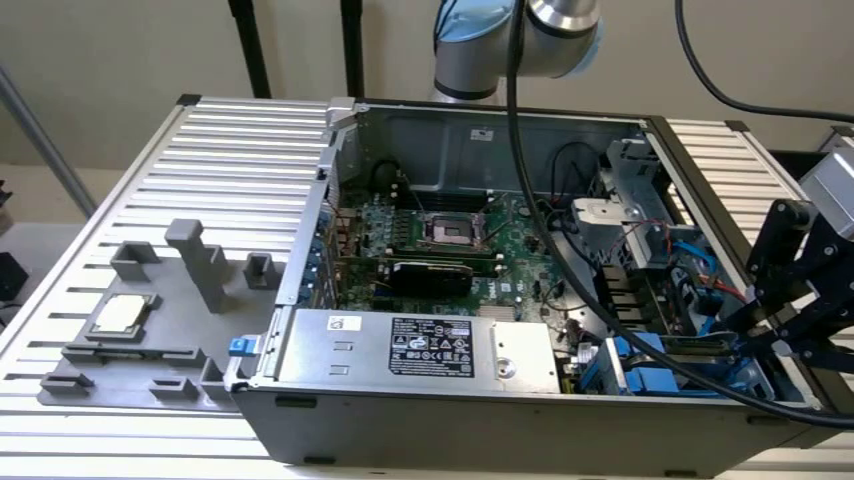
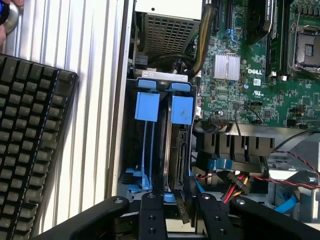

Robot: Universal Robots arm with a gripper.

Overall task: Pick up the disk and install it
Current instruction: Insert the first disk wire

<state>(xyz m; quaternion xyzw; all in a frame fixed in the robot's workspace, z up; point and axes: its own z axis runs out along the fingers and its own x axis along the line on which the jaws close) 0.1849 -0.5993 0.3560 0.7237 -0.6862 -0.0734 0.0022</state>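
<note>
Wrist view: the gripper [image 2: 180,217] has its fingers parted astride the seated disk [image 2: 180,145], with a keyboard [image 2: 30,150] nearby. At the exterior view's lower left, a CPU chip [image 1: 118,315] lies on a tray [image 1: 160,335].

Soft, even light fills the exterior view, with only faint shadows; the ribbed table [image 1: 227,150] at nine o'clock of the computer case [image 1: 534,135] glows pale. Inside the case, the motherboard [image 1: 441,235] sits dimmer. From my wrist camera, the heat sink [image 2: 226,66] glints and the drive bay [image 2: 155,150] lies in shadow.
</note>
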